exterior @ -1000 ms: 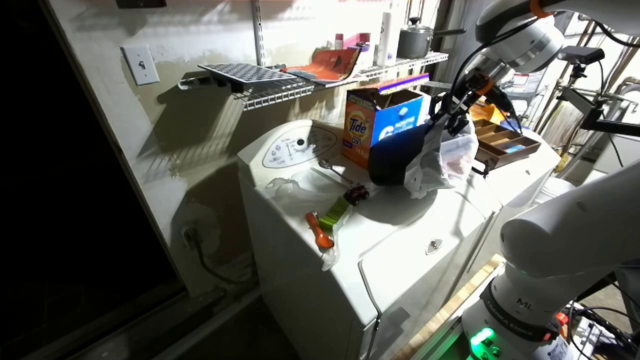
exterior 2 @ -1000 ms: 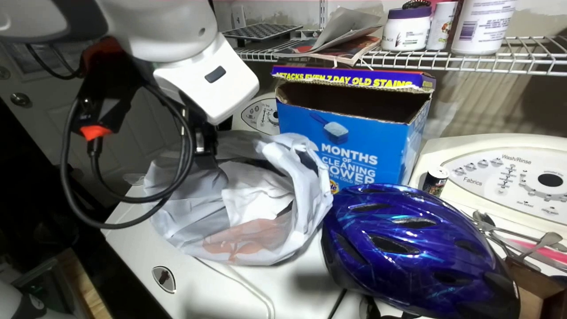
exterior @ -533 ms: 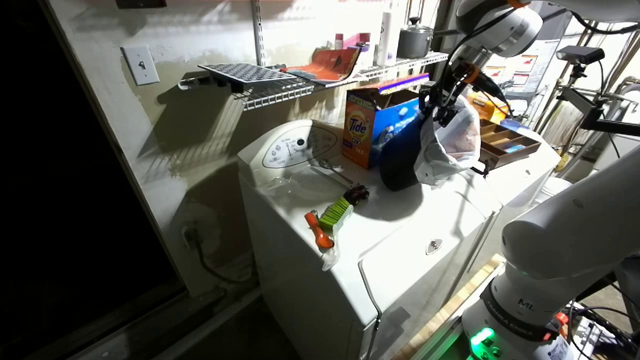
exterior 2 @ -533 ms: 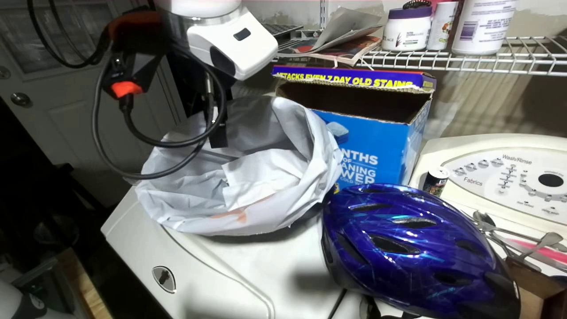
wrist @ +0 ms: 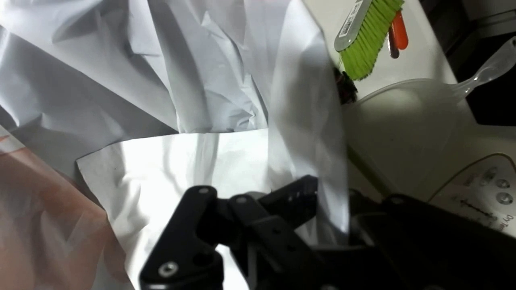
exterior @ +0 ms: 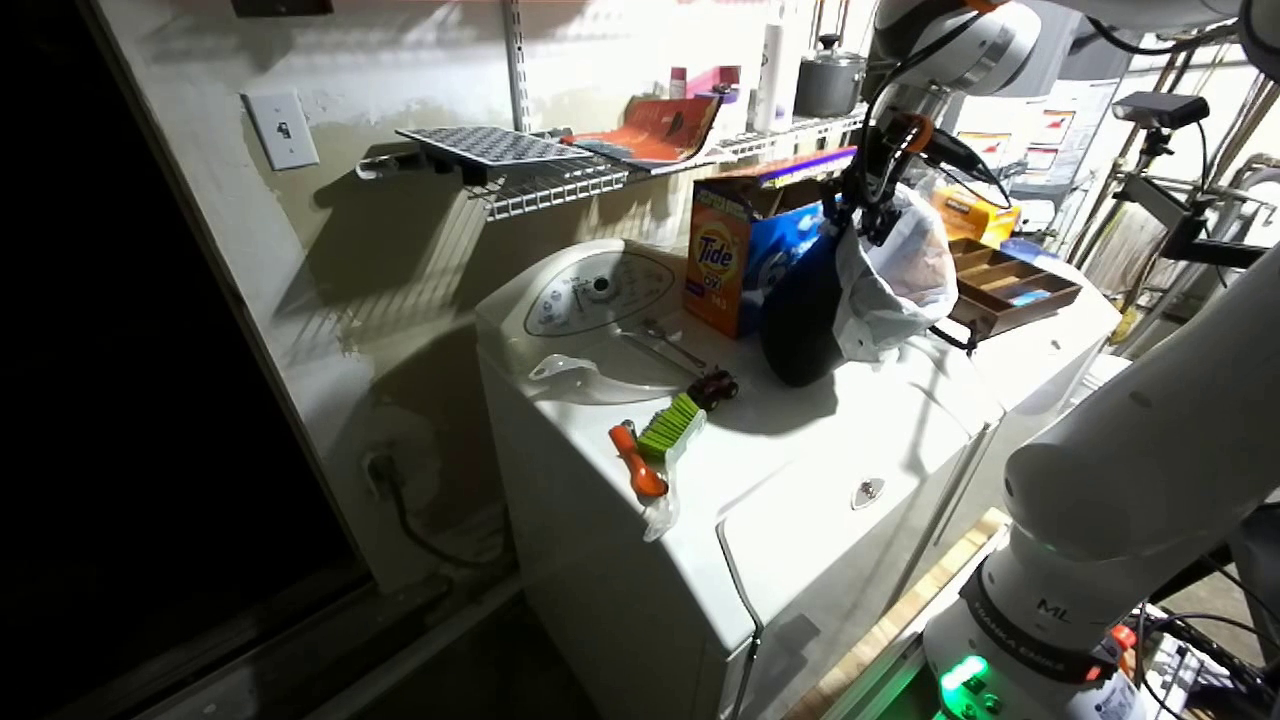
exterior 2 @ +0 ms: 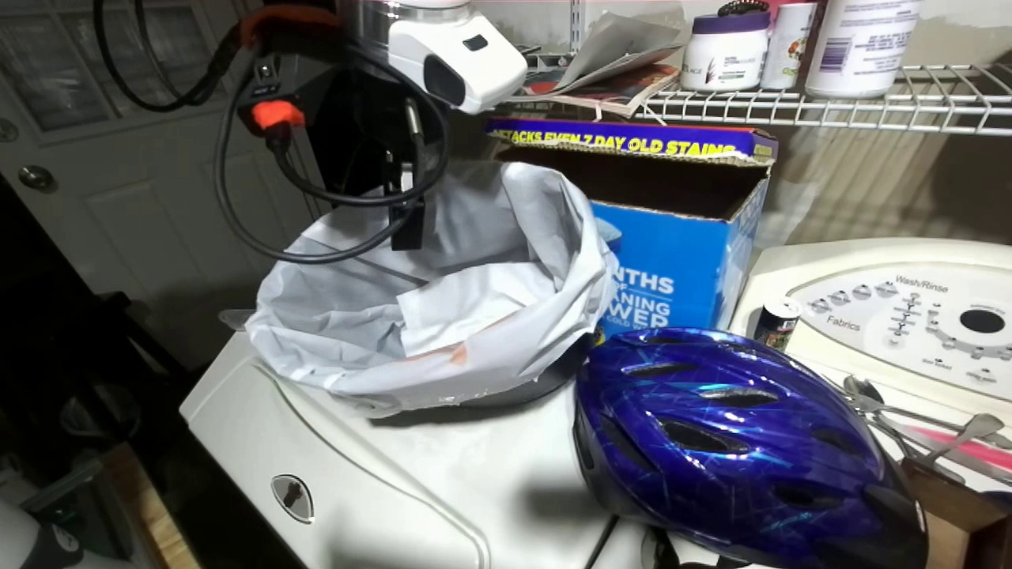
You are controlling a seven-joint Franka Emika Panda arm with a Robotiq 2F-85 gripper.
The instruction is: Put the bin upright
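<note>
Bright light shines on a white dryer top (exterior: 770, 480), which is our desk, and a wire shelf (exterior: 555, 193) hangs on the wall behind it. We see the dark bin (exterior: 802, 320) over the desk, leaning, with its mouth facing up and to one side. We cannot tell if its bottom edge touches the desk. Our claw (wrist: 333, 199) is squeezed onto the bin's rim, one finger inside and one outside, and a fold of the crinkly white bag (exterior 2: 340, 316) is pinched between them. Inside the bag we see white paper (wrist: 169, 161) and an orange-pink patch (wrist: 48, 225), but we cannot tell what the patch is.

Just beside the bin stands a Tide box (exterior: 718, 260) with its flap up. Near it is a shiny blue bike helmet (exterior 2: 735, 442); we cannot tell if it touches the bin. Nearer our desk's edge we find a green brush (exterior: 670, 428), an orange handle (exterior: 638, 462) and a small toy car (exterior: 713, 388). Up on the shelf sits a gray pot (exterior: 830, 82) with its lid on.
</note>
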